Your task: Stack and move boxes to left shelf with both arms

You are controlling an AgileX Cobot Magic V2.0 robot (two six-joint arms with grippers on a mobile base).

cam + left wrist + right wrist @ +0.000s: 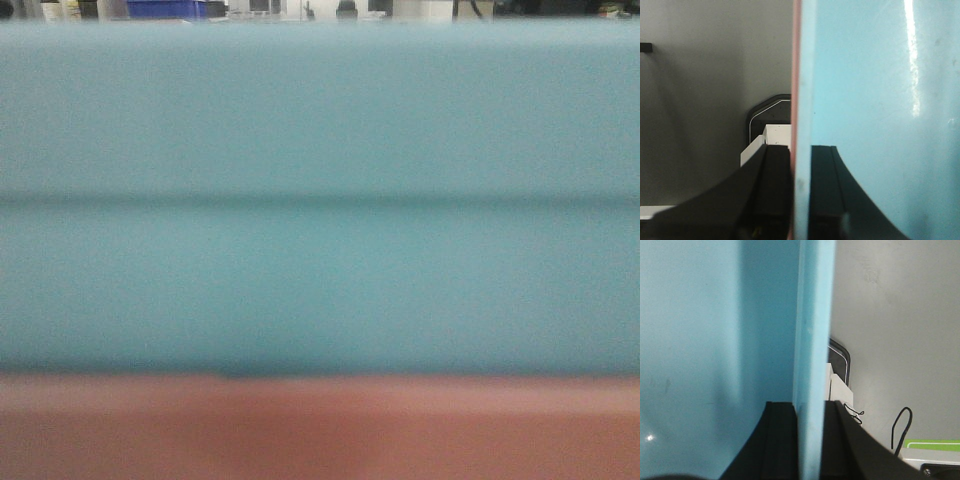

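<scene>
The light blue box [320,200] fills almost the whole front view, with the salmon pink box [320,430] showing as a band under it; the blue one sits nested in the pink one. In the left wrist view my left gripper [800,190] is shut on the stacked walls, a thin pink edge [796,75] outside and the blue wall [865,100] inside. In the right wrist view my right gripper [811,440] is shut on the blue box's wall [812,340], one finger inside the tub, one outside. The left shelf is out of view.
A grey table top [700,90] lies below both wrists. A white and black base part [772,135] shows under the left side. A loose black cable [902,425] and a green-edged white object [932,447] lie at the lower right. A dark blue bin [165,8] stands far behind.
</scene>
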